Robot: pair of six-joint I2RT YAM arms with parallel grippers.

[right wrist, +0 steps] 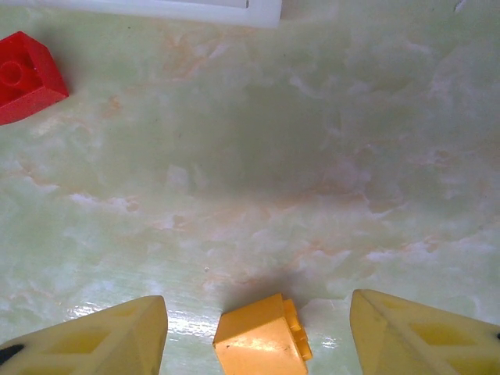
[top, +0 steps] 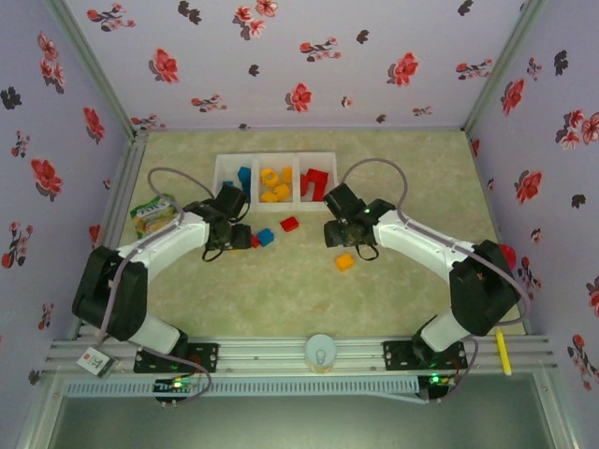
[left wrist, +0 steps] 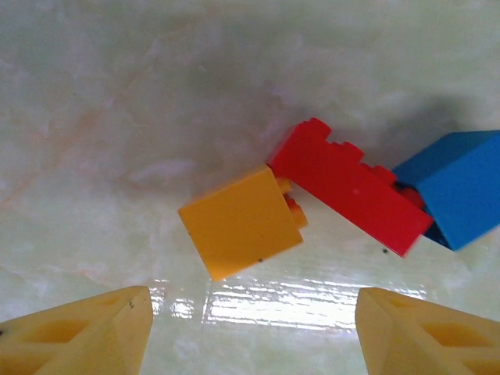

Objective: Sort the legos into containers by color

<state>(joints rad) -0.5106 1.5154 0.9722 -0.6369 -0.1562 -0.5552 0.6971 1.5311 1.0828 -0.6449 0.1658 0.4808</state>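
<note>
Now the orange brick (right wrist: 262,337) lies on the table (right wrist: 312,156) well below the fingers of the right gripper (right wrist: 258,297). It is on the near side of the fingers, not in the gap, with bare table showing on both sides of it. It rests on its side with its studs turned toward the right-hand finger, so I judge the pads would close on the stud face and the face opposite. That gripper stands open and has hold of nothing. A red brick (right wrist: 23,78) sits well off to the left. The corner of the white tray (right wrist: 262,9) lies ahead across open table. In the top view the yellow-orange pieces sit in its middle compartment (top: 277,161), which looks like the right destination.

The left gripper (left wrist: 251,297) is likewise open and empty. A second orange brick (left wrist: 241,223) lies just ahead of its fingers, not yet between them. It is skewed and touches a long red brick (left wrist: 351,195), whose axis runs diagonally down to the right, where it meets a blue brick (left wrist: 457,187). The right arm seems better placed: it need only line up, come down and close, while the left must advance and risks nudging the neighbours.
</note>
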